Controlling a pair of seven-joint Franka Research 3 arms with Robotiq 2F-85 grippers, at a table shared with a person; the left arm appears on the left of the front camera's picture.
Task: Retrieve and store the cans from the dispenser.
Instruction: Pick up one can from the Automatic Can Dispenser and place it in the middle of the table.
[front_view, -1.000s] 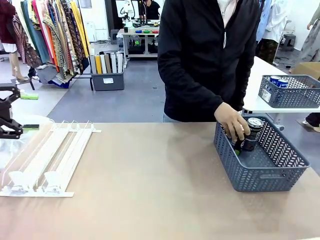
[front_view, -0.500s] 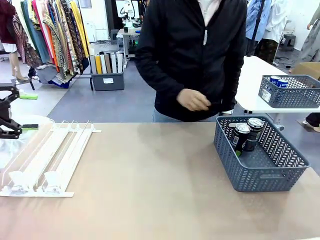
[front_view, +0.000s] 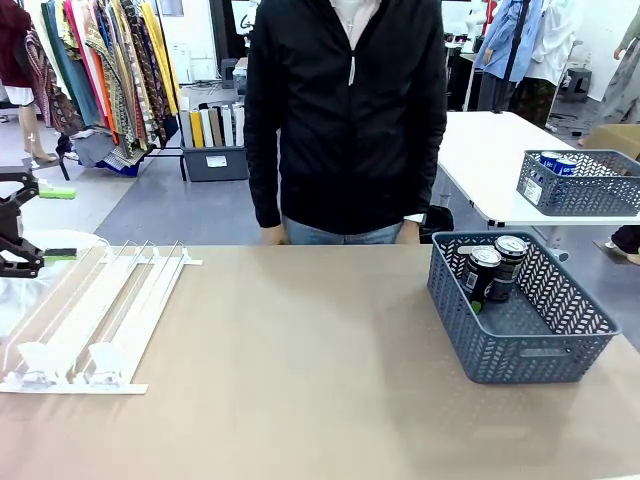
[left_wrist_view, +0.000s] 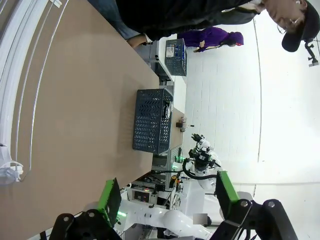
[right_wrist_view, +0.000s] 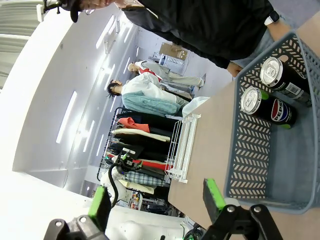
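Two cans (front_view: 493, 268) are sitting in the basket (front_view: 530, 350) by the worktop's right edge; the dispenser (front_view: 95, 315) at the left edge is looking empty. Both grippers, left (left_wrist_view: 165, 197) and right (right_wrist_view: 156, 200), are being held wide open, nothing gripped. Storing is not under way; any next move is calling for a fresh can.

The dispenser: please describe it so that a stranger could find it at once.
On the tan table, look at the robot's left end, far from the grey mesh basket. The dispenser is the low, sloped white and clear rack with parallel rails, its lanes empty.

Left pincer (left_wrist_view: 165, 197) and right pincer (right_wrist_view: 155, 197) both gape wide, green-padded fingers holding nothing.
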